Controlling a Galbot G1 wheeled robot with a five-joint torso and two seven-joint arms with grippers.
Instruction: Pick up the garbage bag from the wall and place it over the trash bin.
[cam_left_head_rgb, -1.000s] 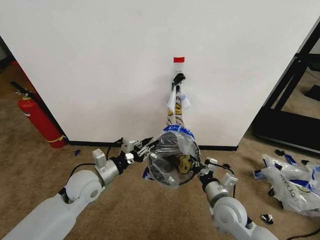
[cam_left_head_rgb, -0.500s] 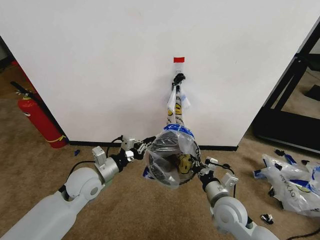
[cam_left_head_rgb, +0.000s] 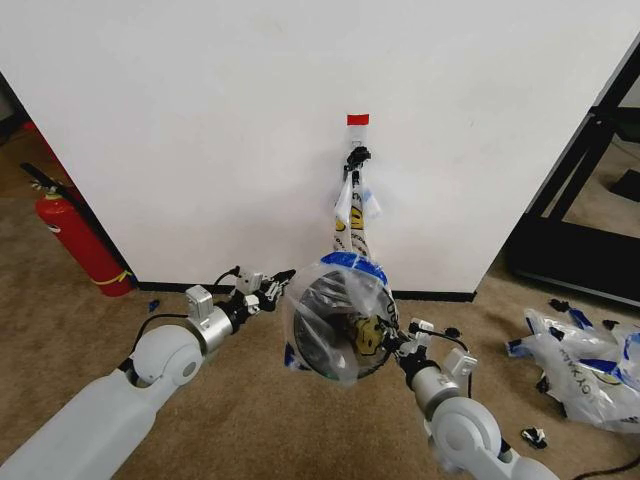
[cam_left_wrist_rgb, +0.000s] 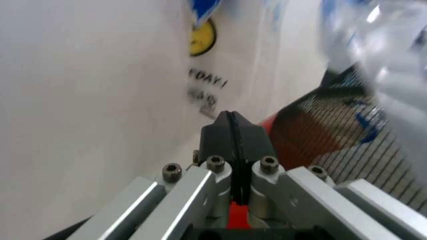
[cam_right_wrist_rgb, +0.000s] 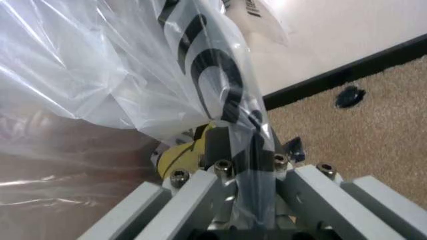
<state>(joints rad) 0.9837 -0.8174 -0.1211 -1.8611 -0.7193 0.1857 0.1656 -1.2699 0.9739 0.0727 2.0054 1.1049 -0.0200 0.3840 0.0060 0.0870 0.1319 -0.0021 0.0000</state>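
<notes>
One garbage bag (cam_left_head_rgb: 340, 315), translucent, smiley-printed, blue-taped at rim, draped over black mesh trash bin (cam_left_wrist_rgb: 320, 127) on carpet (cam_left_head_rgb: 230, 390) below white wall (cam_left_head_rgb: 200, 130); more bag plastic hanging from black hook (cam_left_head_rgb: 357, 156) under red tape (cam_left_head_rgb: 358, 119); right gripper (cam_left_head_rgb: 392, 344) clamped on bag plastic; left gripper (cam_left_head_rgb: 280, 277) beside bag, apart from it, jaws pressed together, holding nothing; red fire extinguisher (cam_left_head_rgb: 75, 240) far left.

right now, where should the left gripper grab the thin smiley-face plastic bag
Probably pinch the thin translucent white plastic bag at its left rim, from the robot's left: the film bulges loose off the black mesh trash bin there, the shut left gripper sits beside it, and the right gripper holds the opposite edge.
</notes>
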